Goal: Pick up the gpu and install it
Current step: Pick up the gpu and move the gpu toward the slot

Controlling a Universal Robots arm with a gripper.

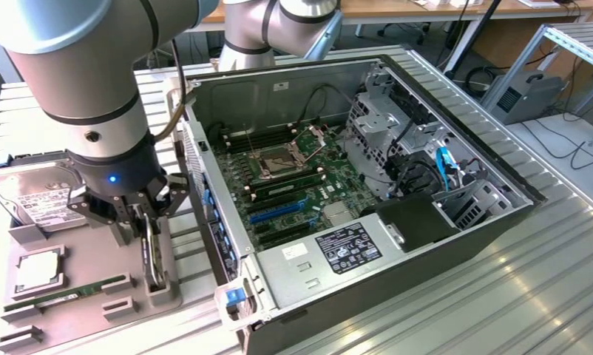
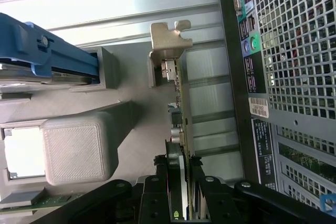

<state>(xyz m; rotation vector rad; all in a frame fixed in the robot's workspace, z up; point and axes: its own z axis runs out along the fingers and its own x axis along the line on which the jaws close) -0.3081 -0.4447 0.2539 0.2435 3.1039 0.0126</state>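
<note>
One gpu (image 2: 185, 124) edge sits clamped in the end effector (image 2: 181, 174).

hard drive (image 1: 40, 194): label up, far end of the grey tray (image 1: 95, 255)
CPU chip (image 1: 37, 271): own pocket, near the drive
RAM stick (image 1: 65, 297): lying along the tray's near edge
PC case (image 1: 276, 85): side off, motherboard (image 1: 296, 177) showing, sat on the ribbed metal counter (image 1: 533, 296)

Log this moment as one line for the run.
stage: grasp | fingers: closed on gpu | gpu: upright, edge-on in grey holder | PC case: open, beside holder
</note>
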